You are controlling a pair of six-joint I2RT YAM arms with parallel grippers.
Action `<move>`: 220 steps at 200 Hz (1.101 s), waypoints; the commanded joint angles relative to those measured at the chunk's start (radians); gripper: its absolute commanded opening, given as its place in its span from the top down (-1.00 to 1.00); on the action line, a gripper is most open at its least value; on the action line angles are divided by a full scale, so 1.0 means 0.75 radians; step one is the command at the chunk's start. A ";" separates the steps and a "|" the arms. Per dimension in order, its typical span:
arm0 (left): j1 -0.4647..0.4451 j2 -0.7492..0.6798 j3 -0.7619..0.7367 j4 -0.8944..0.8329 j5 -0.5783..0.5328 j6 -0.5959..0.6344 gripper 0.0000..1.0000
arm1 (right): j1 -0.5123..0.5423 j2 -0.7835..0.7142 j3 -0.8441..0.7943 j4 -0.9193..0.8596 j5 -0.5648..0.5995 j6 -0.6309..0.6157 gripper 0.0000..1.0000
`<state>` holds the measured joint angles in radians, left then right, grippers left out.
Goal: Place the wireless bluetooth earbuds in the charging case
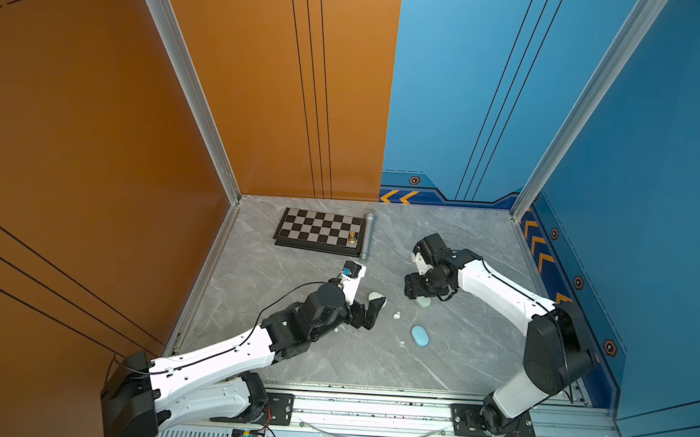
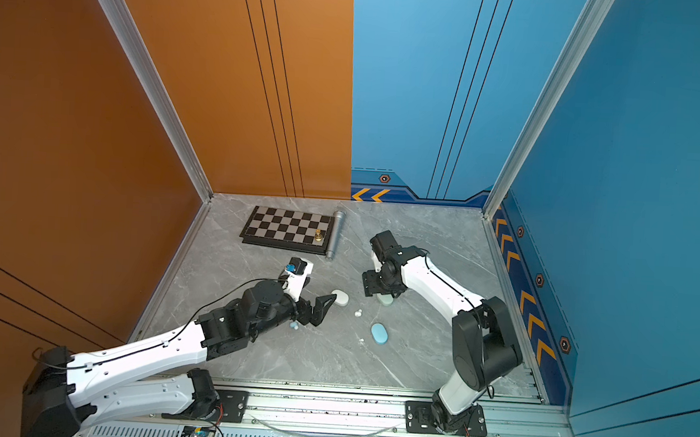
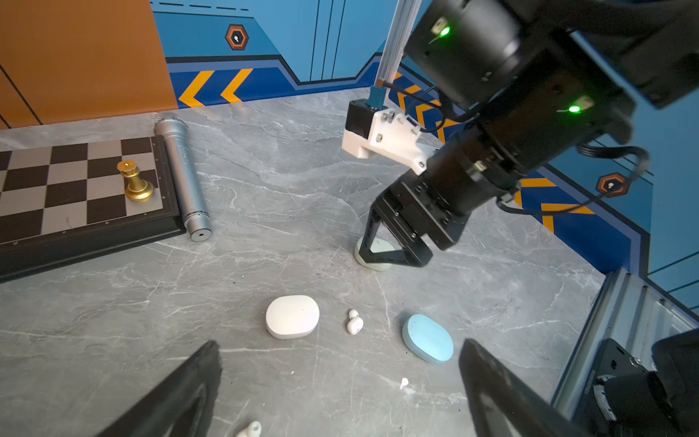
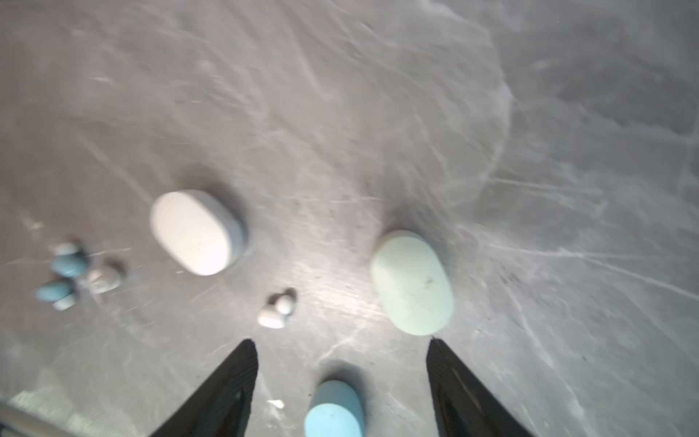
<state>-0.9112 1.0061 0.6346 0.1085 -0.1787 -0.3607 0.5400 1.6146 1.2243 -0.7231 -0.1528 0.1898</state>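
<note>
Three oval charging cases lie lid-shut on the grey table: a white case [image 3: 292, 316] [image 4: 196, 232], a pale green case [image 4: 412, 282] [image 2: 386, 300] and a light blue case [image 3: 427, 338] [image 1: 420, 335]. One white earbud [image 3: 354, 322] [image 4: 276, 310] rests between them. Several small blue and pale earbuds [image 4: 64, 276] [image 2: 294, 326] lie clustered by the left arm. My left gripper [image 3: 340, 346] [image 1: 372, 313] is open and empty, just short of the white case. My right gripper [image 4: 340, 342] [image 3: 393, 257] is open and empty, its tips low beside the green case.
A chessboard [image 1: 318, 230] with a gold piece [image 1: 351, 237] lies at the back left, and a silver microphone [image 1: 366, 237] lies along its right edge. A tiny white fragment [image 3: 404, 383] lies near the blue case. Walls close the table on three sides.
</note>
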 commanded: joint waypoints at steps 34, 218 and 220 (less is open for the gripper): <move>0.065 -0.252 -0.116 -0.003 0.133 0.095 -0.99 | 0.148 0.019 -0.059 0.188 -0.247 -0.584 -0.45; 0.095 -0.417 -0.118 -0.286 0.087 0.207 -0.92 | 0.290 0.512 0.218 0.238 0.116 -0.626 -0.13; 0.097 -0.417 -0.118 -0.287 0.087 0.207 -0.92 | 0.292 0.513 0.219 0.239 0.118 -0.626 -0.11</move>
<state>-0.8490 0.6956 0.5495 -0.0811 -0.0967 -0.2241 0.7494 1.9816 1.3624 -0.5400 -0.1368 -0.3016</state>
